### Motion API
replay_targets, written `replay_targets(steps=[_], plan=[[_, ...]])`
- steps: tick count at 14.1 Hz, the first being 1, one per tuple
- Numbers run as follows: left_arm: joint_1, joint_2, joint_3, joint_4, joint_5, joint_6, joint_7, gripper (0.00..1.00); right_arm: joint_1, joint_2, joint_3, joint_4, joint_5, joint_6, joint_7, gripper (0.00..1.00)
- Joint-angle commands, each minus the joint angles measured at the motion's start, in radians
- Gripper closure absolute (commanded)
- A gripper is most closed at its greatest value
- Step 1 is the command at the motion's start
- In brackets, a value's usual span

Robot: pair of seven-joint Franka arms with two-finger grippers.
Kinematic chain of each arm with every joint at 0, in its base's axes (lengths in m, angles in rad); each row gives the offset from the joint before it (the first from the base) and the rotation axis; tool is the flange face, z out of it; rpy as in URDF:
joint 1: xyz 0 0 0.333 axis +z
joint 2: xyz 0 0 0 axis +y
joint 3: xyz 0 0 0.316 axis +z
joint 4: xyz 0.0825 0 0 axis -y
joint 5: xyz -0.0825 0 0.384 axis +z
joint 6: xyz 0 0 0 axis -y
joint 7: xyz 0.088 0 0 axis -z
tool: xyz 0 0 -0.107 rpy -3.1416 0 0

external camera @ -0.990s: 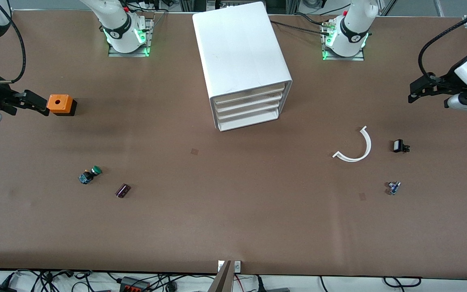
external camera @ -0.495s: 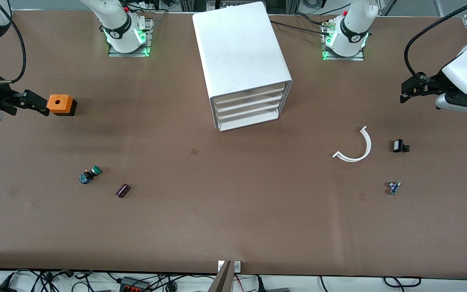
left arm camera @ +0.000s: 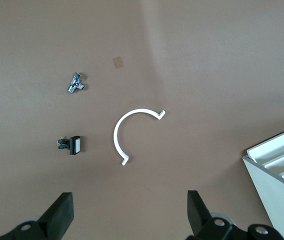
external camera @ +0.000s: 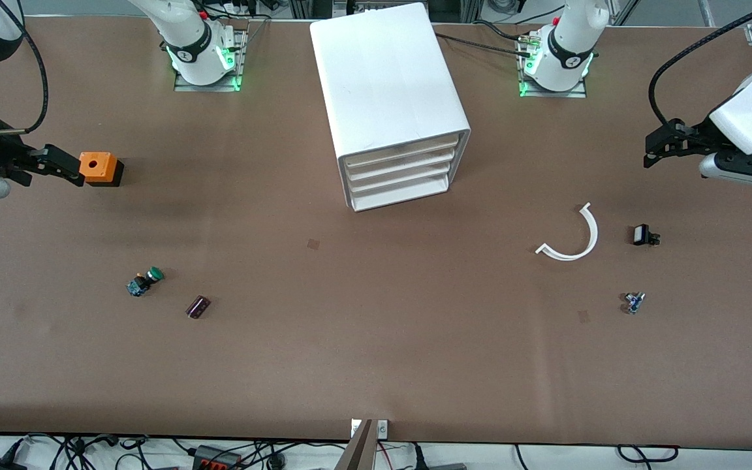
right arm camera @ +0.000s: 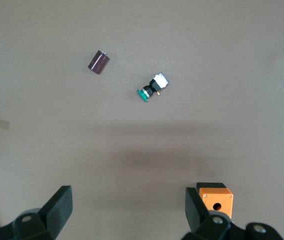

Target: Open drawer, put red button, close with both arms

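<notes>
No red-capped button shows in any view. The white drawer cabinet [external camera: 389,85] stands between the arm bases, its four drawers [external camera: 401,173] shut; a corner of it shows in the left wrist view [left arm camera: 282,170]. My left gripper [external camera: 658,149] is open and empty, up over the table at the left arm's end, above the white arc; the left wrist view shows it too [left arm camera: 129,217]. My right gripper [external camera: 62,168] is open and empty over the right arm's end, just beside the orange cube [external camera: 100,167]; it also shows in the right wrist view [right arm camera: 127,212].
A green-capped button [external camera: 145,281] [right arm camera: 152,88] and a dark purple cylinder [external camera: 198,306] [right arm camera: 98,62] lie toward the right arm's end. A white arc [external camera: 575,236] [left arm camera: 132,132], a small black-and-white part [external camera: 643,234] [left arm camera: 71,145] and a small metal part [external camera: 634,301] [left arm camera: 75,83] lie toward the left arm's end.
The left gripper has moved a little toward the table's middle. The right gripper has shifted slightly toward the orange cube. Nothing on the table has moved.
</notes>
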Motion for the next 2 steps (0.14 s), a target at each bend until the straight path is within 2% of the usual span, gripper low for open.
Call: replay_targets(steps=[1, 2], plan=[[-0.004, 0.005, 0.000, 0.015, 0.018, -0.003, 0.018, 0.00, -0.007, -0.009, 0.012, 0.003, -0.011, -0.015, 0.008, 0.00], [-0.004, 0.005, -0.002, 0.015, 0.017, -0.005, 0.018, 0.00, -0.008, -0.011, 0.012, 0.003, -0.011, -0.015, 0.008, 0.00]])
